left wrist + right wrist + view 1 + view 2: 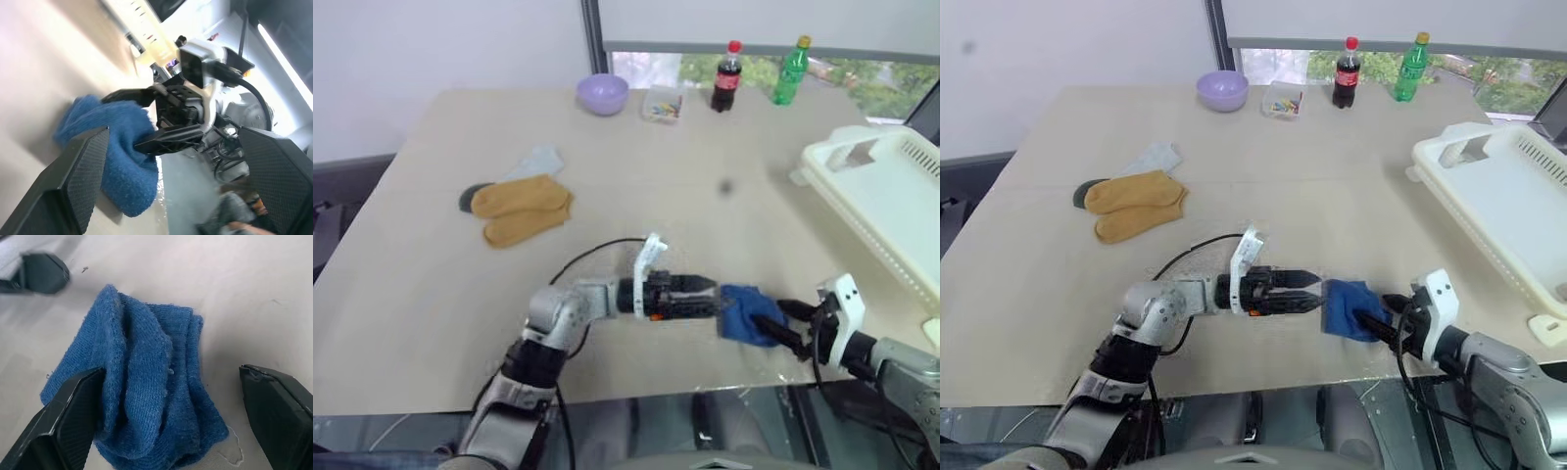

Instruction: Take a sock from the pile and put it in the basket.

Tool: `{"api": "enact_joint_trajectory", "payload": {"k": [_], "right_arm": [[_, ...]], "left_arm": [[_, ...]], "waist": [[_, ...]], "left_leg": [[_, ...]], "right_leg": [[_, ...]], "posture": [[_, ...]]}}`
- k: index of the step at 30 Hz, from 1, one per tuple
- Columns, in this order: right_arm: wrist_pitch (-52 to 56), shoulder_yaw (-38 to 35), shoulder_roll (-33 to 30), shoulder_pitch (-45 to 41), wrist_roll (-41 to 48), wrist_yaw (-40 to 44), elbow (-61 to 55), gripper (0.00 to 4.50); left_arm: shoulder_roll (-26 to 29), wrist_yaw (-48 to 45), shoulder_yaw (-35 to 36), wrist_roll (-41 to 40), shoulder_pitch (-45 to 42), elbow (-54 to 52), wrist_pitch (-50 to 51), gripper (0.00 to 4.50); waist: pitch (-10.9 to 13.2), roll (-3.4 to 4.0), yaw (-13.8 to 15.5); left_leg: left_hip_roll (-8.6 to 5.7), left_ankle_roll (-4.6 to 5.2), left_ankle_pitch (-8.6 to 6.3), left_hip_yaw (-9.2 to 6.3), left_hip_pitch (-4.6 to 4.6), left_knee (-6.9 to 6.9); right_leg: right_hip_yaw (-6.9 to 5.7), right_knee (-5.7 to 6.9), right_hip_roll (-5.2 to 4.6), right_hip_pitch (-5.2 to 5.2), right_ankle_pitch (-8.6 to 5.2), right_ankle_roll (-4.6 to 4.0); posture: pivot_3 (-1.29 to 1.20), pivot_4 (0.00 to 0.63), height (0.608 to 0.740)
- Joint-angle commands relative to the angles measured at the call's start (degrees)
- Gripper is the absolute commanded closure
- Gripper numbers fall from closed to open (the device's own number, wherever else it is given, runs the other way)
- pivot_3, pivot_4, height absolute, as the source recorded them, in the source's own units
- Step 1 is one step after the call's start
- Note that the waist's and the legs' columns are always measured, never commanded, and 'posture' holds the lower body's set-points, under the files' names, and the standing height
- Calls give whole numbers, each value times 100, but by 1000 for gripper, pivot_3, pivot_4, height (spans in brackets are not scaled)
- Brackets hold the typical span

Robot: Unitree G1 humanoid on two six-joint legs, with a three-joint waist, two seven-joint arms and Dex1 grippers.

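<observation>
Your blue sock [1349, 309] lies crumpled on the bench [1263, 176] near its front edge, between both pincers. The right pincer [161, 431] straddles it, wide open, holding nothing; the left pincer [1317, 294] is open beside it. The basket [1489, 196] waits further right.

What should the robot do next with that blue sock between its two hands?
Probably close the right hand on the blue sock. Its fingers stand open on either side of the bunched sock on the table, and the left hand is open beside it.
</observation>
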Motion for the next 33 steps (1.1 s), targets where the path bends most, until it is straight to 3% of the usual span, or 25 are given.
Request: {"api": "enact_joint_trajectory", "payload": {"k": [1,2,5,7,8,14,17,24,29,33], "right_arm": [[150,564,52,41,-46,96,108,1814],[149,636,53,12,-56,120,122,2485],[142,795,21,-73,-89,180,154,3369],[160,863,-7,-124,-79,214,164,4349],[170,871,-19,-145,-68,227,165,4477],[25,558,-98,-229,-73,116,60,4477],[152,-9,-43,-602,205,-269,-117,4477],[1067,-1191,-146,-1610,1794,-1332,-460,4477],[1712,-1742,-776,-2147,3063,-2016,-295,4477],[1790,-2191,-1291,-2154,3479,-2237,85,4477]], "left_arm": [[105,-612,-307,836,36,480,-1577,0],[119,-689,-340,998,40,579,-1873,0],[115,-799,-342,1223,86,702,-2318,0],[113,-839,-347,1326,111,678,-2522,0],[109,-857,-322,1304,140,599,-2546,0],[52,-1053,-174,1080,209,258,-2633,0],[-112,-903,14,1113,158,320,-2972,0],[-363,-718,322,1334,-238,860,-3745,0],[-494,-790,362,1384,-441,1046,-3980,0],[-634,-753,370,1412,-493,1154,-4153,0]], "waist": [[-1,2,-1],[-2,2,2],[-2,2,-15],[-1,2,-25],[-1,2,-26],[-1,3,-21],[2,6,-17],[10,12,16],[13,15,19],[14,13,23]], "left_leg": [[3,0,0,0,1,0],[10,0,0,-1,0,0],[15,0,0,-3,-2,0],[17,0,0,-2,-2,-1],[17,0,0,-2,-3,0],[17,0,0,-3,-4,0],[17,0,0,-1,-4,1],[13,0,0,4,-14,7],[9,1,0,8,-23,6],[7,2,-1,9,-28,6]], "right_leg": [[0,1,3,0,1,-1],[-2,1,8,-1,1,-3],[0,0,9,-2,1,-3],[1,0,11,-3,1,-3],[1,0,12,-3,1,-3],[1,0,12,-3,1,-2],[1,0,11,-3,1,-2],[-2,2,15,-5,2,-1],[-3,-1,9,-6,2,-1],[-2,-7,5,-5,2,-1]], "posture": [[0,150,740],[0,150,740],[0,150,740],[0,150,740],[0,150,740],[0,150,740],[0,150,740],[0,150,740],[0,150,740],[0,150,740]]}}
